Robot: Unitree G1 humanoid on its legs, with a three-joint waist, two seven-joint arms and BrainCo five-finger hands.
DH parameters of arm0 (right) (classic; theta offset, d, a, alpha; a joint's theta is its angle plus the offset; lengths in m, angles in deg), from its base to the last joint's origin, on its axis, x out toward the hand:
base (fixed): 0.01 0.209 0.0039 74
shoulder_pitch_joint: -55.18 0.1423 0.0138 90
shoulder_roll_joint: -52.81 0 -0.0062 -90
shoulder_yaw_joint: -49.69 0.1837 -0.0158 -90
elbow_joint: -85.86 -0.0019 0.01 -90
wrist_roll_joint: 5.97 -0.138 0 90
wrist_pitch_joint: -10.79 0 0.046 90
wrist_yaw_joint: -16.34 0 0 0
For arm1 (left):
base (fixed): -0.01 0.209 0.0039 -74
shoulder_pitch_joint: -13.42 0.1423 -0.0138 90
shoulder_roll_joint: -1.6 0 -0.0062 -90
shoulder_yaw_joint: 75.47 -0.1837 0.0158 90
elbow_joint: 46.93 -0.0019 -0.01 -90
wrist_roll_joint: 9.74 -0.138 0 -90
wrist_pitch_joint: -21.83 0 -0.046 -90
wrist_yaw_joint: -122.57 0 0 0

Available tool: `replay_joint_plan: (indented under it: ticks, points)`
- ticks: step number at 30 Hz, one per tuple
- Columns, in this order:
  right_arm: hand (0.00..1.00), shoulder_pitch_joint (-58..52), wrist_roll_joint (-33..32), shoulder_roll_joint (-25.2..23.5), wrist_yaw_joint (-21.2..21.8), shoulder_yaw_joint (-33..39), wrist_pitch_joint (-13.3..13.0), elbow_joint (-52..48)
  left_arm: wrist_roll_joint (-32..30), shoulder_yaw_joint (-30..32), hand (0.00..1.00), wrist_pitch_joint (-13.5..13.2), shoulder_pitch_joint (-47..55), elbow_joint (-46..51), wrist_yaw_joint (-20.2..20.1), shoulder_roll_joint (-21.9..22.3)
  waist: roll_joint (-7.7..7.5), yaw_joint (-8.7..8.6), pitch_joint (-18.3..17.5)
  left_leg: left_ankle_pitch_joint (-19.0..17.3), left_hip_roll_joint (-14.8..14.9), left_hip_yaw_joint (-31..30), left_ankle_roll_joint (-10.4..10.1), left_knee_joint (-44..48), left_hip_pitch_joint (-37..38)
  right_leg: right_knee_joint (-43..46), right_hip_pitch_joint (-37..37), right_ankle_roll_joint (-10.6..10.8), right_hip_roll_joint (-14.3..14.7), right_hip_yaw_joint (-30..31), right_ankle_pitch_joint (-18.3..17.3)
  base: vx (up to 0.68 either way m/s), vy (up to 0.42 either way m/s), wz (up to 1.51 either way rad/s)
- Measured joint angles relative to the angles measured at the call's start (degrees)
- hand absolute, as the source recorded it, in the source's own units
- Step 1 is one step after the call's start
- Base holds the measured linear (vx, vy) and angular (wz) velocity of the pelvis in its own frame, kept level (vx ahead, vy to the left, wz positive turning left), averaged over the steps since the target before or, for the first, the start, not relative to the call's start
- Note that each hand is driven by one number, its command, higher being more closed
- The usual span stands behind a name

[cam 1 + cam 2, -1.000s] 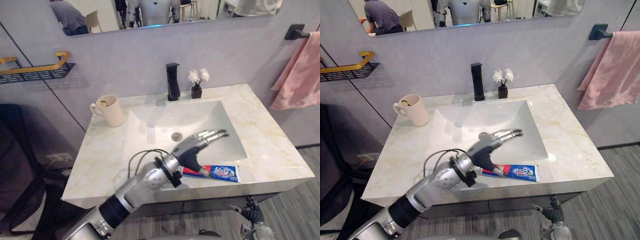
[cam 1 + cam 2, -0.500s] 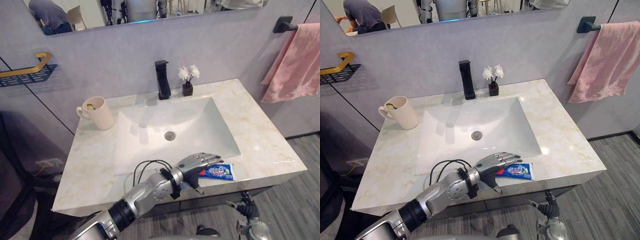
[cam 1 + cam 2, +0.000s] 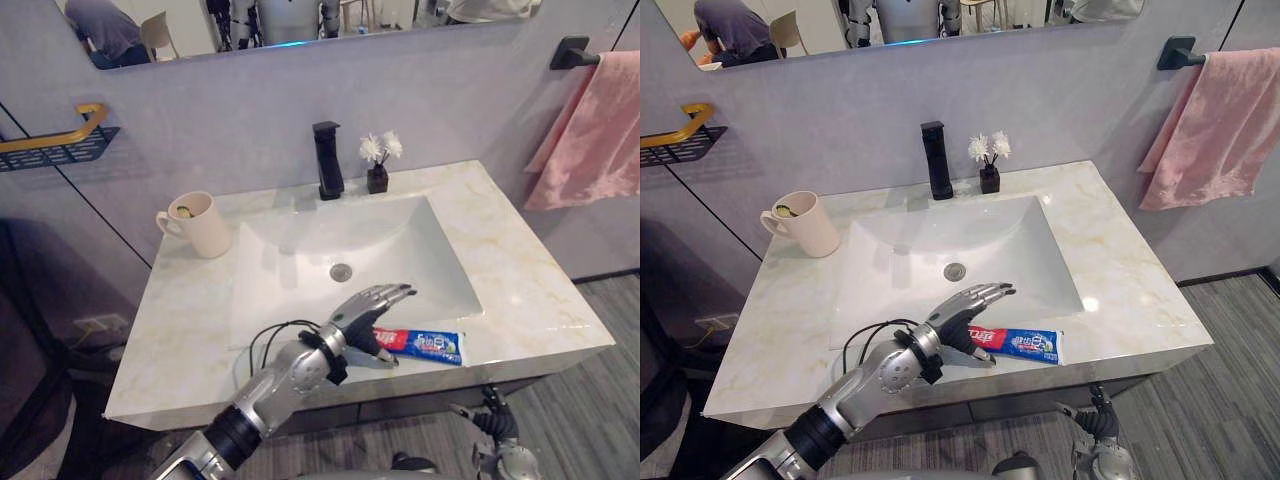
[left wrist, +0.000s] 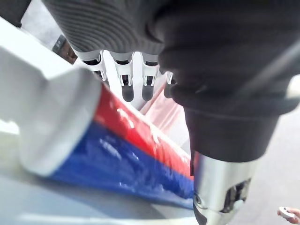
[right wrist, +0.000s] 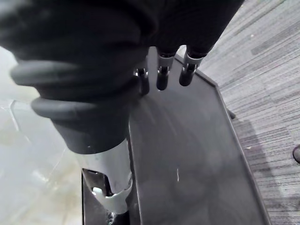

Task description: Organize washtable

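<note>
Toothpaste tube (image 3: pixel 425 345), red-blue w/ white cap, is lying flat on the marble tabletop (image 3: pixel 525 290) at lower ctr of the frame. It is sitting on the front strip btw the sink (image 3: pixel 290 290) and the tabletop's near edge. Its cap end is pointing to frame left, its tail end to frame right.

Left robot hand (image 3: pixel 358 315) is reaching in from the lower left and hovering over the cap end. Its fingers (image 3: pixel 395 293) are stretching straight out over the sink's front rim, curling round nothing, so the robot hand is staying open. Thumb (image 4: pixel 222 187) is pointing down just beside the tube; can't tell if it's touching. In the left wrist view the tube is lying right under the palm, cap nearest the camera.

Right robot hand (image 5: pixel 162 75) is hanging low at bottom right of the frame, below the tabletop's front edge. Its fingers are hanging relaxed and holding nothing, w/ grey floor (image 5: pixel 267 61) past them.

Cream mug (image 3: pixel 207 225) is standing at the tabletop's upper left, handle to the left, sth yellowish inside. Black faucet (image 3: pixel 327 160) is standing behind the sink at top ctr. Small dark vase of white flowers (image 3: pixel 378 172) is standing just right of it. Pink towel (image 3: pixel 590 140) is hanging on the wall at upper right. Gold-and-black wall rack (image 3: pixel 60 145) is sitting at upper left.
</note>
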Motion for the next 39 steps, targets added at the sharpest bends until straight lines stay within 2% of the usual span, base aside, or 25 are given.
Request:
replay_joint_plan:
  ticks: [4, 10, 18, 33, 34, 39]
  points:
    - [0.0, -0.12, 0.01, 0.0, -0.01, -0.01, -0.01, 0.01, 1.43, 0.91, 0.0, -0.18, 1.96, 4.39, 0.4, -0.13, -0.09, 0.0, -0.01, 0.01, -0.04, -0.2, 0.01, -0.06, 0.01, 0.0, 0.09, 0.0, -0.02, -0.27, 0.0, 0.0, -0.001, 0.01]
    - [0.0, -0.17, 0.05, 0.0, -0.02, -0.12, 0.01, 0.16, 1.07, 1.12, 0.0, -0.21, 2.94, 4.62, 0.93, -1.04, -0.17, 0.0, -0.07, 0.06, 0.0, -0.49, -0.04, -0.04, 0.02, 0.0, 0.23, 0.0, 0.04, -0.58, 0.0, -0.03, -0.006, 0.02]
    - [0.0, -0.19, 0.09, 0.0, -0.01, -0.19, 0.02, 0.49, -3.29, 1.67, 0.0, -0.24, 7.27, 4.66, 0.85, -3.32, -0.37, 0.1, -0.16, 0.06, 0.06, -0.5, -0.04, -0.06, 0.02, -0.01, 0.25, 0.0, 0.1, -0.61, 0.0, 0.0, 0.0, 0.0]
    - [0.0, 0.04, 0.64, -0.04, 0.23, -1.36, 0.65, 0.76, -7.18, 7.15, 0.0, -0.03, 7.13, 0.83, 0.98, -3.46, -1.08, 0.07, -0.65, 0.04, 0.15, 1.02, -0.07, -0.74, -0.06, -0.26, -0.96, -0.05, 0.5, 0.89, 0.05, 0.0, 0.0, -0.05]
    - [0.0, 0.05, 0.75, -0.04, 0.24, -1.41, 0.64, 0.75, -7.58, 7.4, 1.0, 0.02, 7.12, 0.1, 0.96, -3.46, -1.09, 0.06, -0.76, 0.05, 0.16, 1.15, -0.09, -0.9, -0.11, -0.26, -1.16, -0.07, 0.55, 1.03, 0.06, 0.0, -0.001, -0.06]
    - [0.0, 0.13, 1.36, 0.0, 0.32, -1.38, 0.6, 0.61, -7.85, 7.66, 1.0, -0.91, 5.34, -1.78, 0.03, -3.93, -1.05, 0.03, -0.89, 0.07, 0.21, 2.21, -0.14, -1.31, 0.06, -0.29, -1.71, -0.01, 0.64, 2.11, 0.18, -0.01, -0.003, -0.09]
